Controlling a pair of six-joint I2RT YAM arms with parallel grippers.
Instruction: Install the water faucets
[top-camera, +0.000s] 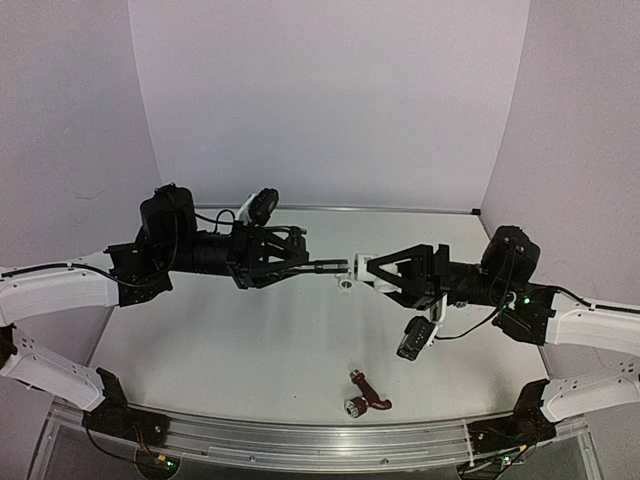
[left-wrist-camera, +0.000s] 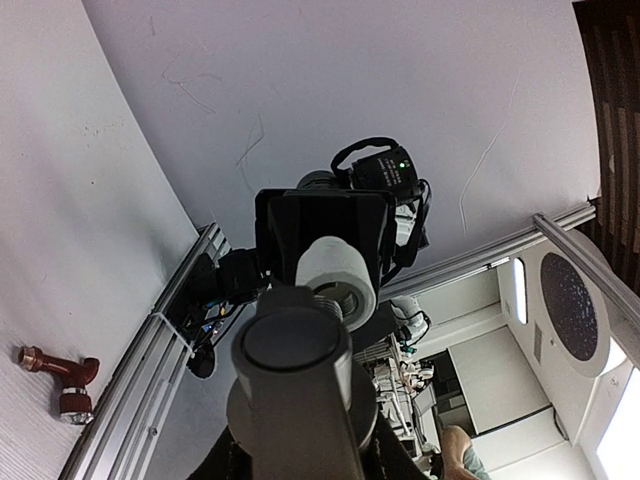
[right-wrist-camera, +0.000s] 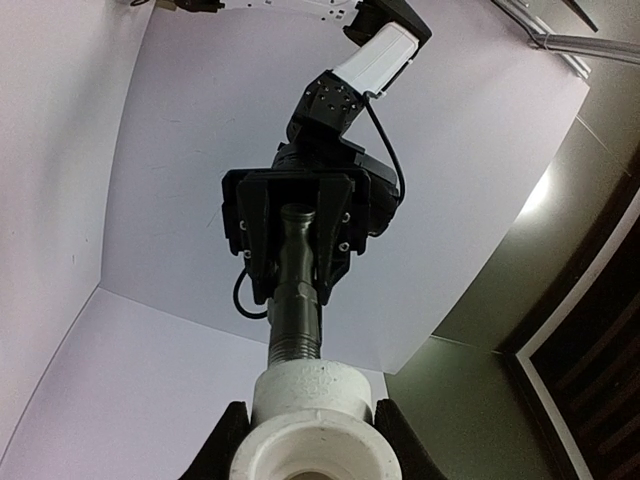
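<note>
Lab, white-walled robot booth (top-camera: 330, 100)

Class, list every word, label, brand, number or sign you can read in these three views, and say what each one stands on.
No text can be read in any view.
The dark faucet, the white pipe fitting and the reddish-brown faucet show no lettering.
The room behind, in the left wrist view, is too blurred to tell.
</note>
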